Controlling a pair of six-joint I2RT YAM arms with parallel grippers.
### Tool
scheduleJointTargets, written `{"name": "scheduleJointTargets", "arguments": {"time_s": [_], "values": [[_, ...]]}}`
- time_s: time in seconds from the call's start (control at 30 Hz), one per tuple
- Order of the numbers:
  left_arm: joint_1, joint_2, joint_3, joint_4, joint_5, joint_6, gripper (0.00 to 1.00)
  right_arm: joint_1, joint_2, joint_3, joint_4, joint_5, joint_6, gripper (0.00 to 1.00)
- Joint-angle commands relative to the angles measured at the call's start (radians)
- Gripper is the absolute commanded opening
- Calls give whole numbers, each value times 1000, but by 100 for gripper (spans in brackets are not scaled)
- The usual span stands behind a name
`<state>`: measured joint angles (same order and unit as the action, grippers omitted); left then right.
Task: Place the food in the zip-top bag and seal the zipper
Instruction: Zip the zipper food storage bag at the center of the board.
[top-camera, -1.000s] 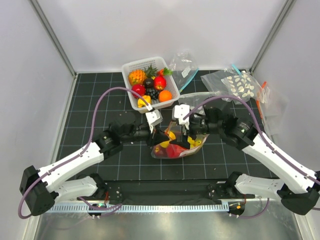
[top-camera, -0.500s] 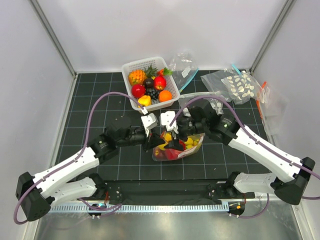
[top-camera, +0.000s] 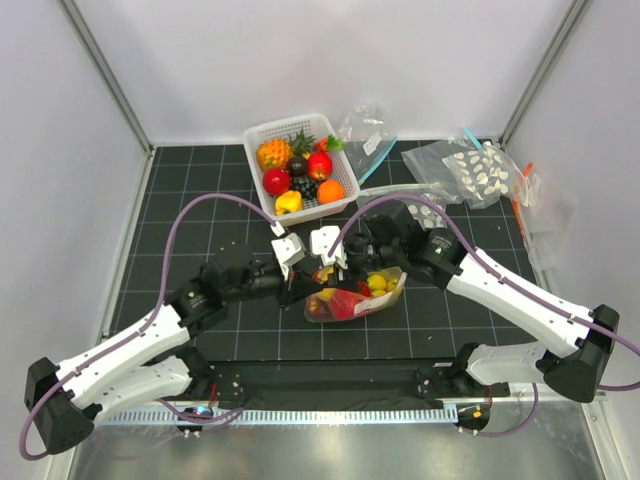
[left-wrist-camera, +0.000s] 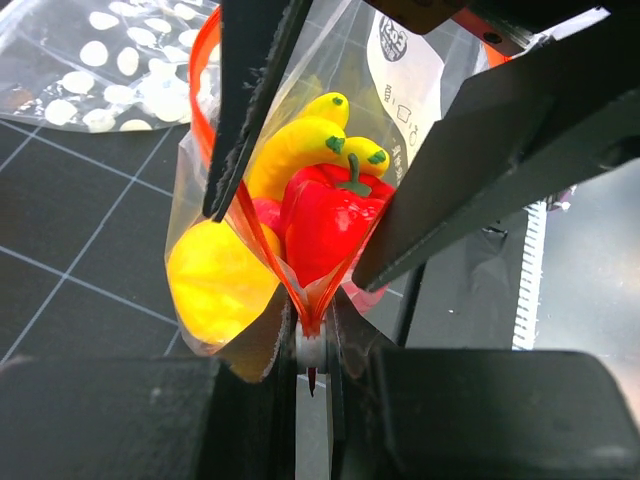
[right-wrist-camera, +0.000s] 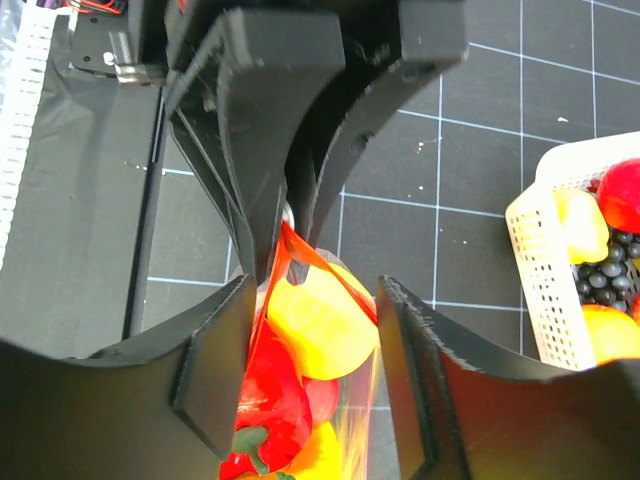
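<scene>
Your left gripper (left-wrist-camera: 312, 345) is clamped on the zipper (left-wrist-camera: 203, 70) end. Your right gripper (right-wrist-camera: 312, 370) straddles the bag (left-wrist-camera: 400, 100) mouth, jaws apart.

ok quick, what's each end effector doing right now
left end effector: closed, pinching the end of the zipper
right end effector: open, one finger on each side of the bag mouth

My top camera looks down from the near edge over the whole bench (top-camera: 180, 200), while both wrist cameras face each other, close in, across the zip-top bag (top-camera: 360, 300) all three share.
</scene>
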<state>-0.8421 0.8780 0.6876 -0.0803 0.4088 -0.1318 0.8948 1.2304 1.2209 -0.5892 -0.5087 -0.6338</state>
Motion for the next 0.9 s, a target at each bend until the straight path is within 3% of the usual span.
{"name": "scheduleJointTargets", "arguments": {"time_s": [0.0,0.43,0.53,0.67,0.77,0.8,0.87], "values": [[5,-33,-5,39,-22,-17,7,4,3,25,-4,42,-20,57],[3,-54,-10,43,-45,-17,13,6,20,15,14,76,-10,38],[5,-57,-11,43,-44,-15,16,4,27,19,37,75,5,29],[5,-57,-14,53,-38,-20,19,7,34,12,95,100,52,1],[3,-65,-23,56,-51,-23,37,9,14,-10,129,88,62,1],[5,-77,-29,59,-59,-26,52,9,4,-20,138,88,66,1],[5,-99,-63,76,-80,-38,64,9,-22,-41,167,91,85,1]]}}
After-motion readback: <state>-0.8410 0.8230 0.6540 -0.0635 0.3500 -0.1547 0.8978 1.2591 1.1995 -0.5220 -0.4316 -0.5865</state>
